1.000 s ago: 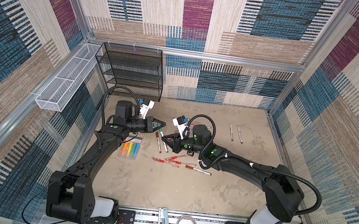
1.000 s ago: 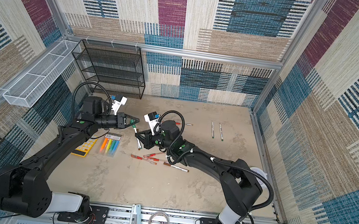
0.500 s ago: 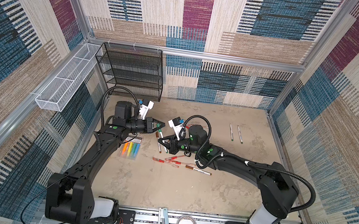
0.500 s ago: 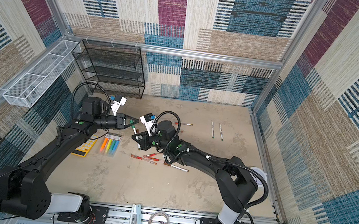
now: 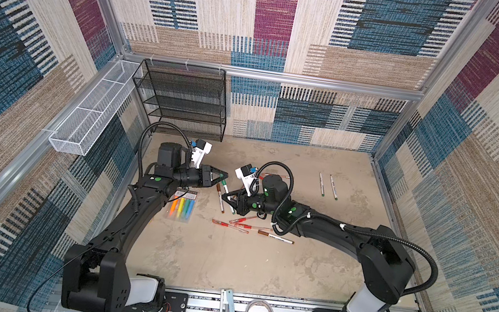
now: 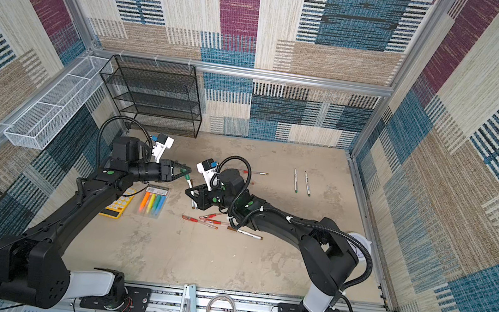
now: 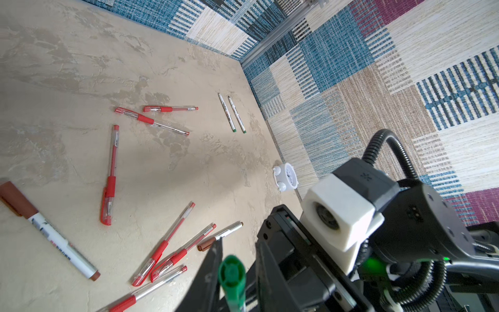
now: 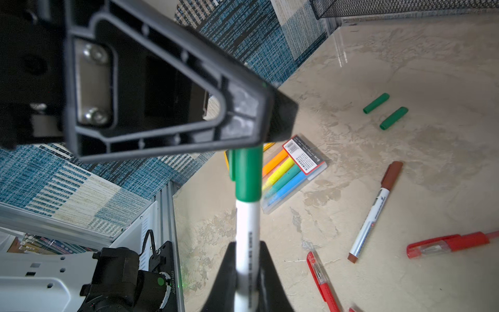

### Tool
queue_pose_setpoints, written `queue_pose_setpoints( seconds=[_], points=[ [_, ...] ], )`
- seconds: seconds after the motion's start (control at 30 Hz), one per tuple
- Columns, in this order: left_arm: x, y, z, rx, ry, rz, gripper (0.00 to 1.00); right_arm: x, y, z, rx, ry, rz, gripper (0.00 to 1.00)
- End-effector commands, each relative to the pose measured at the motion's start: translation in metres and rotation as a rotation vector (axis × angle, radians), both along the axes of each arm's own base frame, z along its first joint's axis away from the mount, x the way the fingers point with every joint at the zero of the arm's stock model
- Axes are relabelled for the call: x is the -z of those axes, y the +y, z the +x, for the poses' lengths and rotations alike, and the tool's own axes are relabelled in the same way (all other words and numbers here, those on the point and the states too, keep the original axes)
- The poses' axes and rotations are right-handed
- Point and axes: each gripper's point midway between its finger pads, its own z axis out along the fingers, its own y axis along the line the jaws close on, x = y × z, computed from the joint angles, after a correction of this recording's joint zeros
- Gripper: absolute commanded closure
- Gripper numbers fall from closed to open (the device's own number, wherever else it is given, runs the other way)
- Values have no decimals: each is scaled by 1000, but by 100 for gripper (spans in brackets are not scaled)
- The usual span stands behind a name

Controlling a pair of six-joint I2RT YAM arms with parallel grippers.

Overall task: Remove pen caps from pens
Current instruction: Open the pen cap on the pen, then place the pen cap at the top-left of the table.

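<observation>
My right gripper (image 8: 247,244) is shut on the white barrel of a pen (image 8: 245,224) and holds it above the table. Its green pen cap (image 8: 247,173) sits on the barrel, far end between the fingers of my left gripper (image 7: 240,243). In the left wrist view this cap (image 7: 232,272) shows end-on with a small gap to one finger. In a top view the left gripper (image 5: 223,178) and right gripper (image 5: 229,198) meet left of centre. Two loose green caps (image 8: 376,103) lie on the table. A brown-capped pen (image 8: 375,210) and several capped red pens (image 7: 109,175) lie nearby.
A clear pack of highlighters (image 5: 182,208) lies under the left arm, a yellow calculator (image 6: 118,204) beside it. Two capless white pens (image 5: 327,185) lie far right. A black mesh shelf (image 5: 183,101) and white wire basket (image 5: 91,118) line the back left; a small white clock (image 7: 286,177) stands by the right wall.
The right arm has shifted a little to the left with the pen. The left gripper has stayed at the cap, barely moving.
</observation>
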Motion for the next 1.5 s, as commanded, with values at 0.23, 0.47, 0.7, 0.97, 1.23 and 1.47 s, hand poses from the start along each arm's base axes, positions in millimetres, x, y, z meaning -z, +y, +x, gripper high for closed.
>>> queue_pose_setpoints(
  seconds=[0.23, 0.47, 0.7, 0.97, 1.23, 1.47],
  points=[
    [-10, 3, 2, 3, -51, 18, 100, 8, -3, -4, -2, 16, -2, 100],
    [-21, 36, 23, -130, -48, 47, 100, 44, -27, -26, 7, 93, -30, 100],
    [-15, 68, 49, -237, -79, 243, 100, 48, -50, -31, 65, 76, -74, 100],
    [50, 129, 108, -316, 23, 716, 100, 37, -104, -6, 248, 80, -117, 100],
    [113, 151, 156, -296, 188, 890, 100, 29, -158, 4, 392, 57, -191, 100],
    [159, 161, 192, -269, 209, 1053, 100, 25, -195, 2, 479, 44, -195, 100]
  ],
)
